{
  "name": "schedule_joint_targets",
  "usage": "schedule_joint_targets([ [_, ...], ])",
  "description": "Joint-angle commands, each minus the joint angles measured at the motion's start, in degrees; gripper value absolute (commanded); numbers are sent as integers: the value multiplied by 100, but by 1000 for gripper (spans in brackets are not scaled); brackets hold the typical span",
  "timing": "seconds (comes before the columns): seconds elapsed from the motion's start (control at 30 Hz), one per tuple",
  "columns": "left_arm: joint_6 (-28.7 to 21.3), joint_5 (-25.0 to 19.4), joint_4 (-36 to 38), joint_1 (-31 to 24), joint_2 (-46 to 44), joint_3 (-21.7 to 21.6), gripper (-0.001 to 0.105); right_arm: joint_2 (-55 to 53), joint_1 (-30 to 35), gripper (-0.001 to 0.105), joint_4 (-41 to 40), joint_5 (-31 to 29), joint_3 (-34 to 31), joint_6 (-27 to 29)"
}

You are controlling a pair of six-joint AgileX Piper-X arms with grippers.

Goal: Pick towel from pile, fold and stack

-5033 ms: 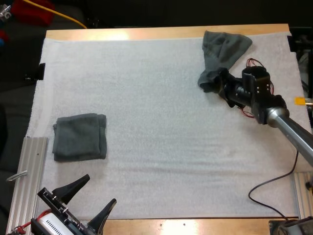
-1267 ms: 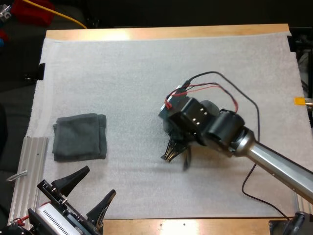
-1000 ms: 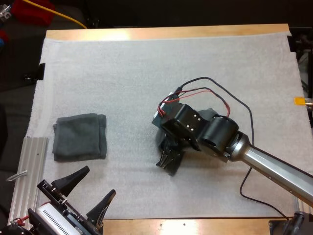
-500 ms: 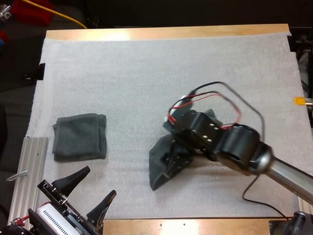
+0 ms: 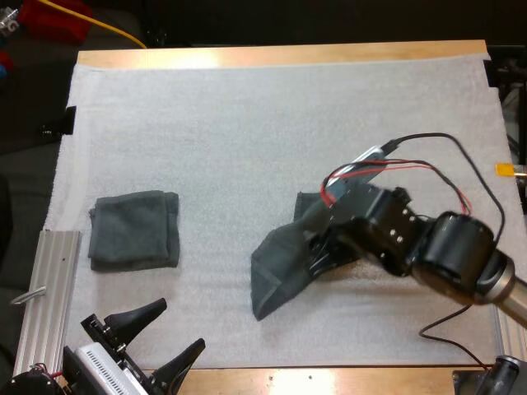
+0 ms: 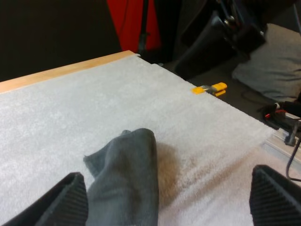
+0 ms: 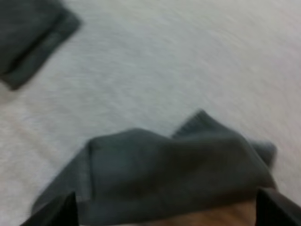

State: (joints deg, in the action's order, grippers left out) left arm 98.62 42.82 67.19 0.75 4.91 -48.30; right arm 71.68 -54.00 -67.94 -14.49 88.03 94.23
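The wooden surface (image 5: 280, 54) is covered almost edge to edge by a white mat (image 5: 247, 132). On the mat's left side lies a folded towel (image 5: 134, 230), flat and squared. Well apart from it, right of the middle, a loose towel (image 5: 276, 276) lies rumpled, one end spread toward the near edge.

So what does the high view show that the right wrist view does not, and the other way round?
High view alone: the left gripper, open, at the mat's near edge. Right wrist view alone: the right gripper's fingers standing wide apart, the crumpled towel between them. Both: that towel and the folded towel on the mat.
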Motion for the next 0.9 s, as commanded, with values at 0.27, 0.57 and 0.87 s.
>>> schedule_joint_targets([
  [0.27,33,77,330,22,59,-30,69,-67,1280,72,-147,1090,56,-33],
  [0.57,3,77,520,22,430,-30,69,173,2173,72,-42,2295,56,23],
  [0.87,3,108,520,294,956,-30,69,720,2317,72,34,2818,56,11],
])
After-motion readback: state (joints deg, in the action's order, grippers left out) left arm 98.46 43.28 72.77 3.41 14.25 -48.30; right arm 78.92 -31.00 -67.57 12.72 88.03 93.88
